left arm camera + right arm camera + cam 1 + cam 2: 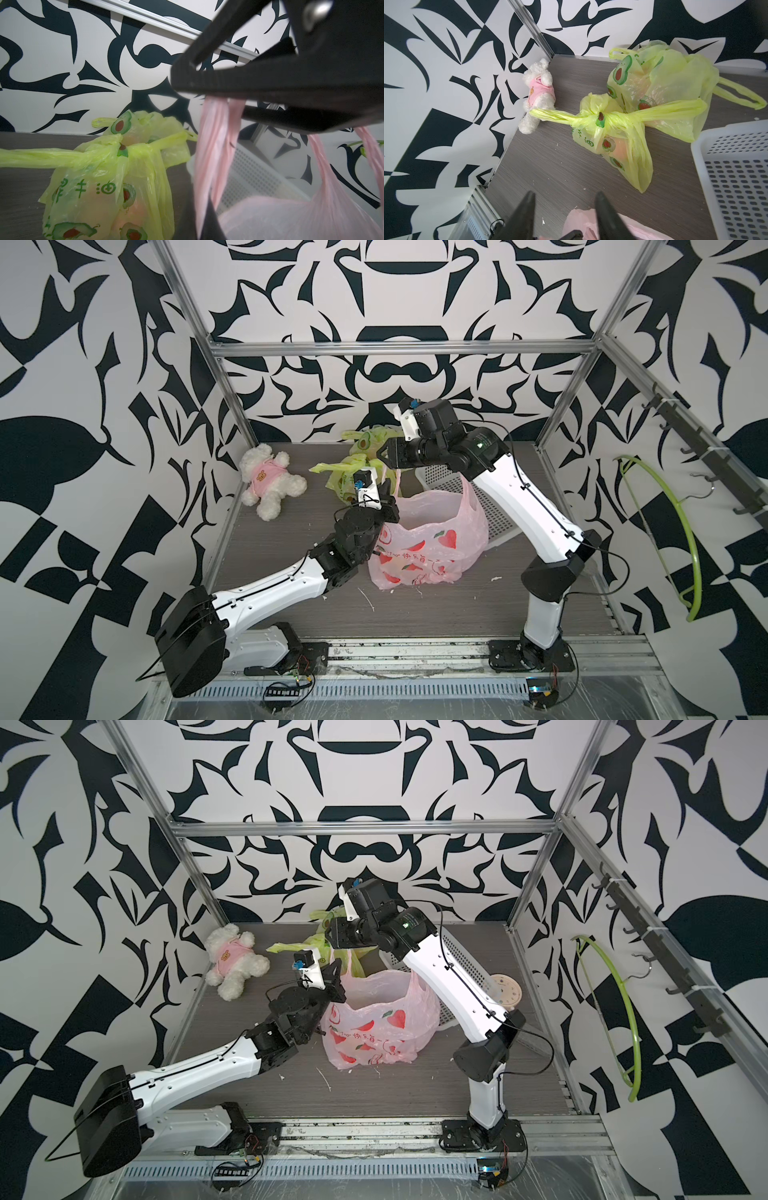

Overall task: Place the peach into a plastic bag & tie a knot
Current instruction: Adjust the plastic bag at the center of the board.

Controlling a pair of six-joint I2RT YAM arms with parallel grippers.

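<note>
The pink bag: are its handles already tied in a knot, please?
No, in a top view the pink bag gapes open at its mouth, and the left hand pinches one loose handle.

A grey wood-grain bench [415,614] fills the middle, evenly lit and flecked with white crumbs. Walls [83,364] printed with bold black-and-white swirls rise behind the bench and on both its sides. Aluminium posts [190,298] stand at the bench's rear corners, joined by a crossbar [399,349]. Beside the bench runs a rail of dark hooks [706,448], with a green hoop [697,560] near it.
</note>
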